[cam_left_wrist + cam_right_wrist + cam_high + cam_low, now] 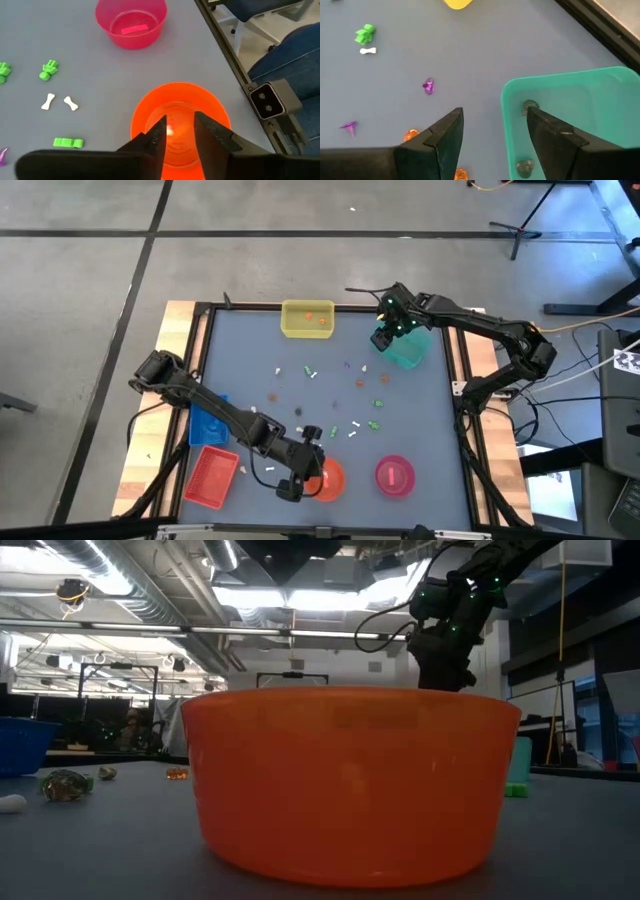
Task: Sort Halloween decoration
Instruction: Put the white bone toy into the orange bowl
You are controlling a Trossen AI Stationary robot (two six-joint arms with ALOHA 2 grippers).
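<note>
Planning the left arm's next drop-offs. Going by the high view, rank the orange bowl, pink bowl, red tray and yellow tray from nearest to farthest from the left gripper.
1. Orange bowl: directly beneath the left gripper, at the near edge.
2. Pink bowl: to the gripper's right, along the same edge.
3. Red tray: to its left, slightly farther than the pink bowl.
4. Yellow tray: across the table, at the far edge.
</note>
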